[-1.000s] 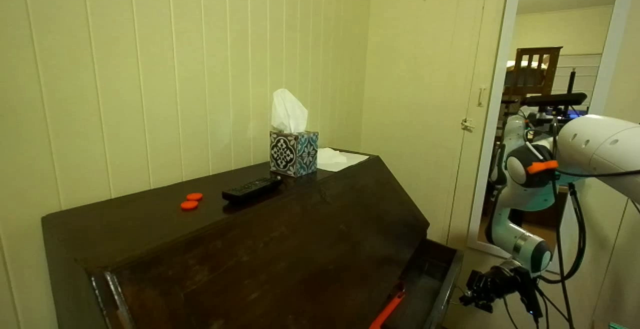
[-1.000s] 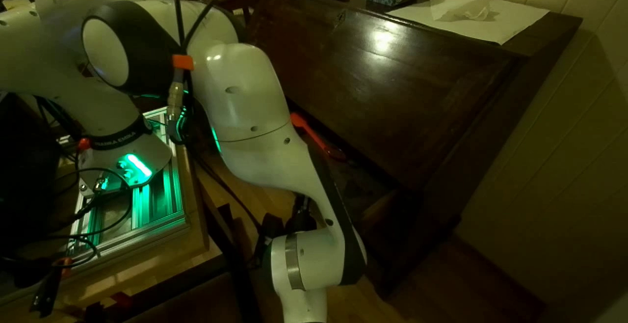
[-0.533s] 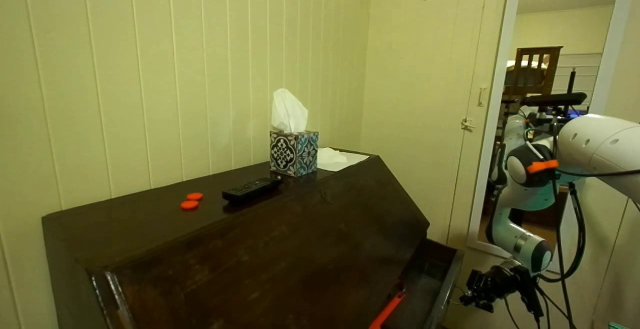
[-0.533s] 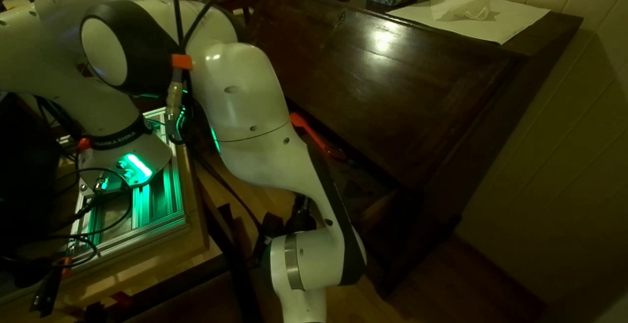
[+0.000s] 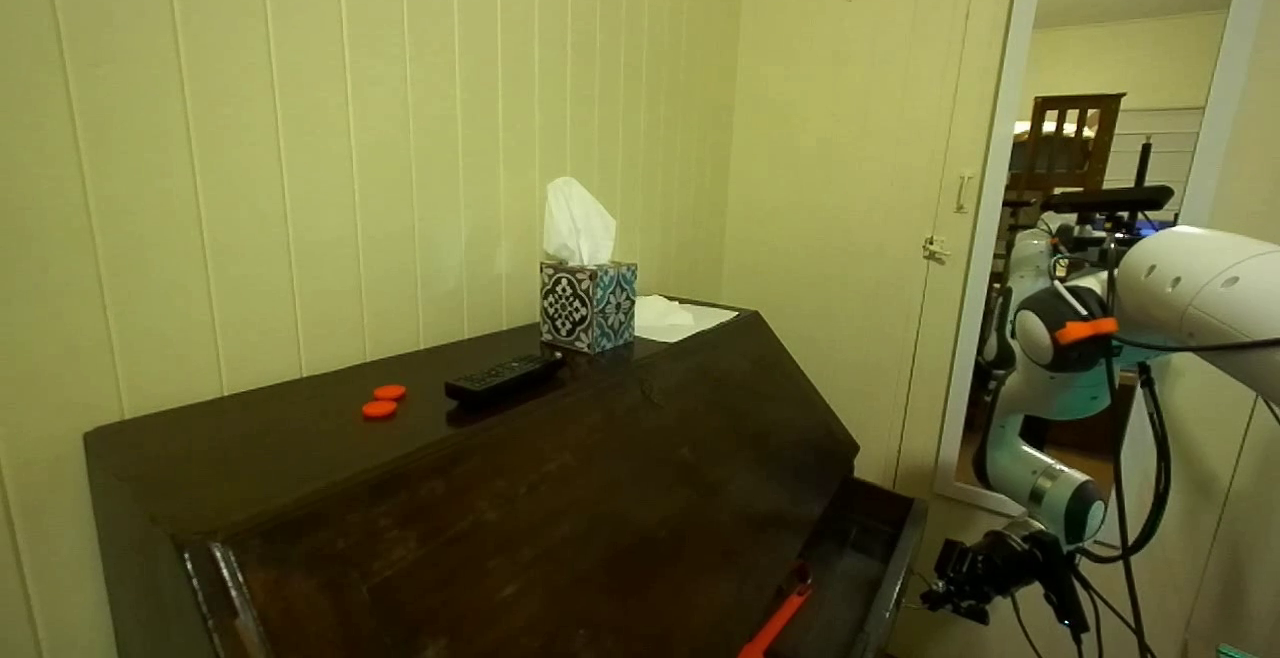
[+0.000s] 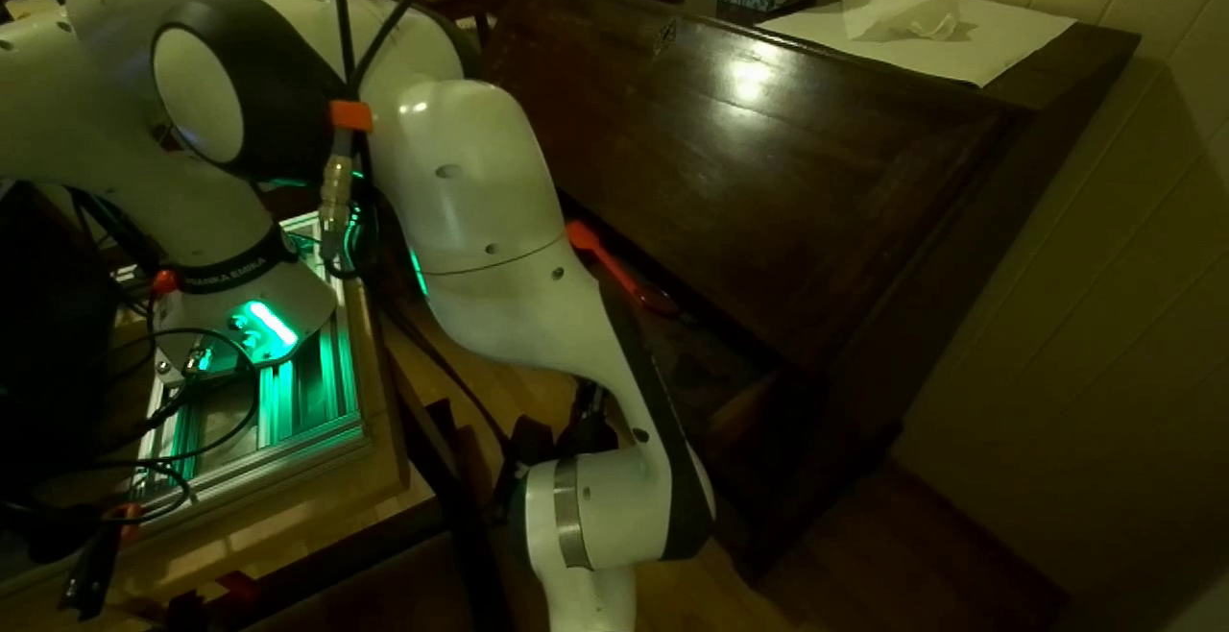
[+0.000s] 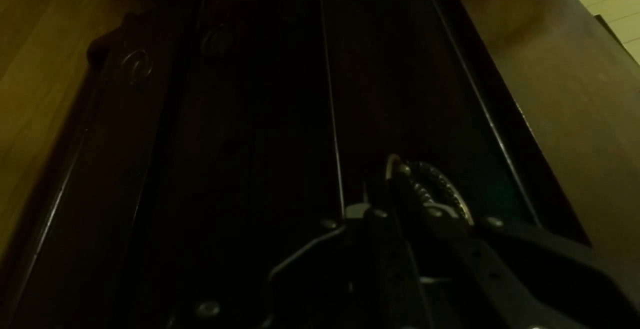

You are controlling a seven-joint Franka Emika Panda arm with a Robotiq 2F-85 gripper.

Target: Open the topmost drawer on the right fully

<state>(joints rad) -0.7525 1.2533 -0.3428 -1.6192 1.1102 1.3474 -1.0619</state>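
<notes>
1. Pale paneled walls (image 5: 350,138) fill the upper left and center of the frame in an exterior view.
2. A dark, slant-fronted wooden cabinet (image 5: 550,528) spans the lower center, its flat tabletop (image 5: 240,448) stretching from lower left toward mid-frame.
3. A white robot arm (image 6: 499,229) dominates the left half of an exterior view, bending down to the bottom edge.
4. The drawer (image 5: 895,578) named in the task stands pulled out of the cabinet at lower right; whether it has reached its limit cannot be told.
5. A white sheet (image 6: 1008,41) lies on the tabletop at upper right in an exterior view, a crumpled tissue (image 6: 903,15) resting on it.
6. A patterned tissue box (image 5: 567,310) stands upright near mid-frame, white tissue (image 5: 578,223) rising from its top.
7. The black claw (image 5: 932,594), at lower right just outside the drawer's front, is pressed together, pinching a brass-coloured handle (image 7: 451,191) that shows right of center in the dim wrist view.
8. A long red object (image 5: 780,620) lies in the drawer, visible in both exterior views.
9. A black remote (image 5: 505,380) rests on the tabletop, lower left of the tissue box.
10. Two red discs (image 5: 379,409) lie just beside each other, left of the remote.
</notes>
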